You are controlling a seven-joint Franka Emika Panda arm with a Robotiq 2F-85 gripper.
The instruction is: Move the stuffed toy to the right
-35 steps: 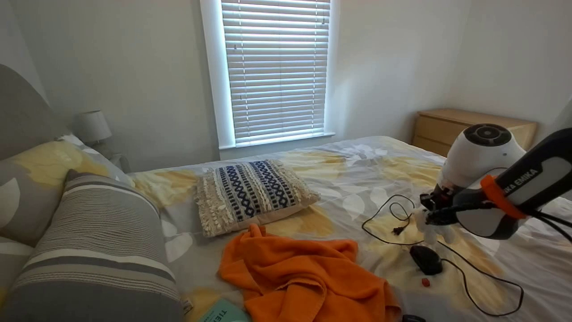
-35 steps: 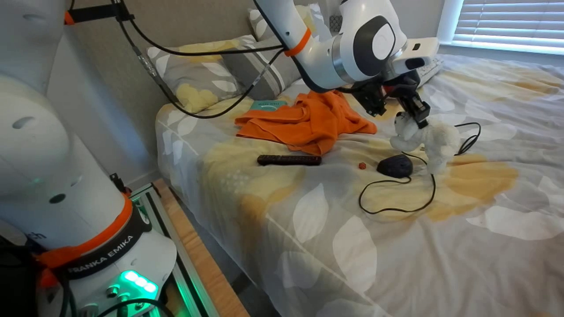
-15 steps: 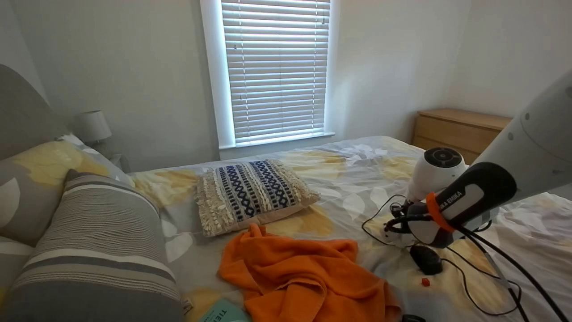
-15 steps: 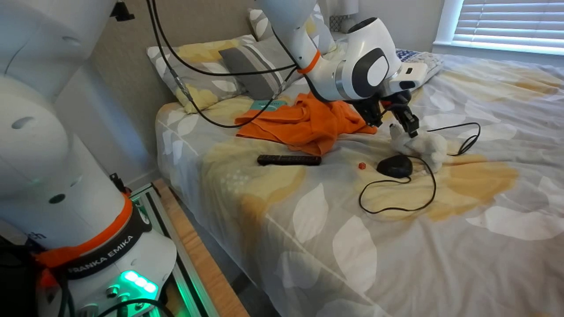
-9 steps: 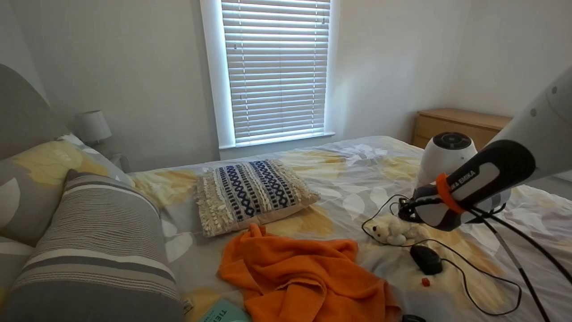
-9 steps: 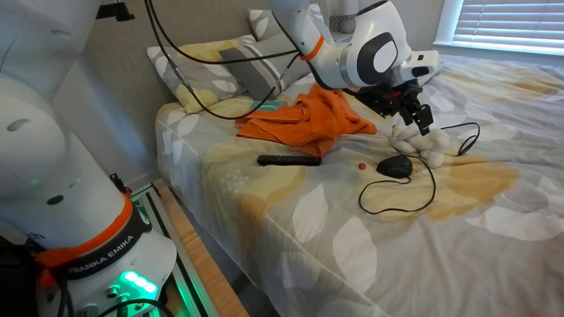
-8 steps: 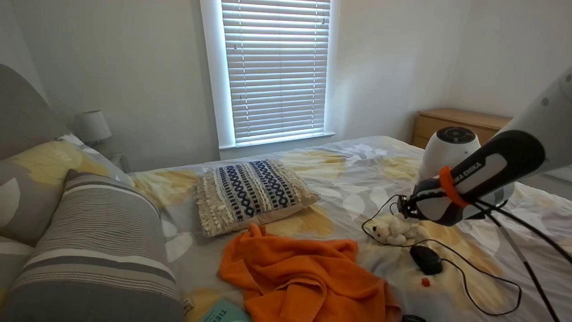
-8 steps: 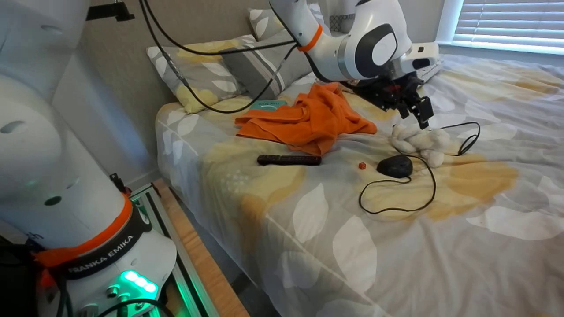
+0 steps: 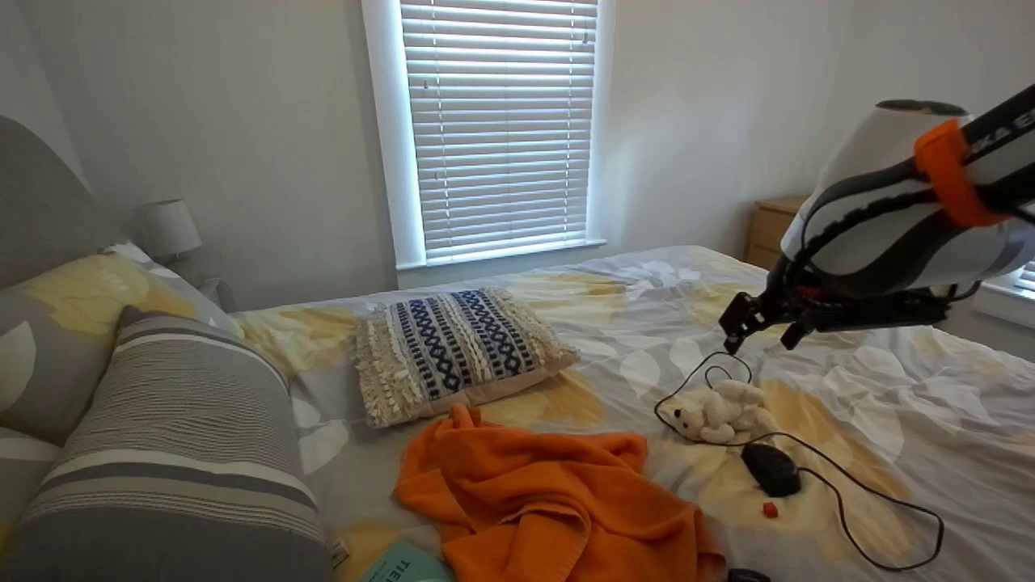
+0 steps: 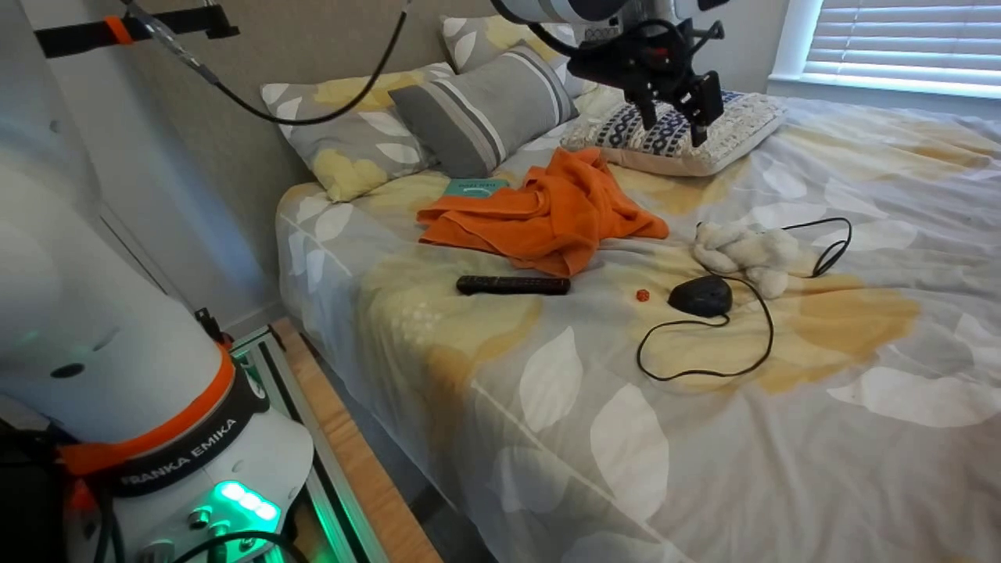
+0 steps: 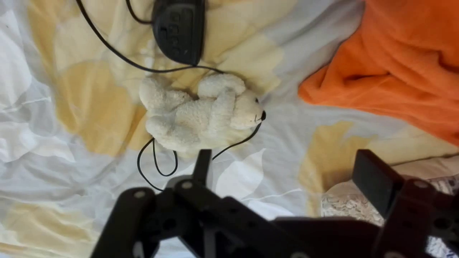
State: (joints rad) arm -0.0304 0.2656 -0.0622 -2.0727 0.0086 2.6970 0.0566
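Observation:
The stuffed toy is a small white bear with a dark nose. It lies on its back on the bed in both exterior views, and the wrist view shows the whole toy. A black cable passes along it. My gripper hangs well above the bedding, apart from the bear. Seen from the wrist, the gripper has widely parted fingers with bedding and a pillow corner visible beyond the gap. In an exterior view the gripper appears in front of the patterned pillow.
Close beside the bear sits a black corded device, its cable looping around. An orange cloth, a fringed patterned pillow, a dark remote, a tiny red object and a green book also lie on the bed.
Earlier my gripper held the bear just over the bed, then lowered it. Its fingers have since spread, the bear stays lying on the sheet, and the arm has risen away.

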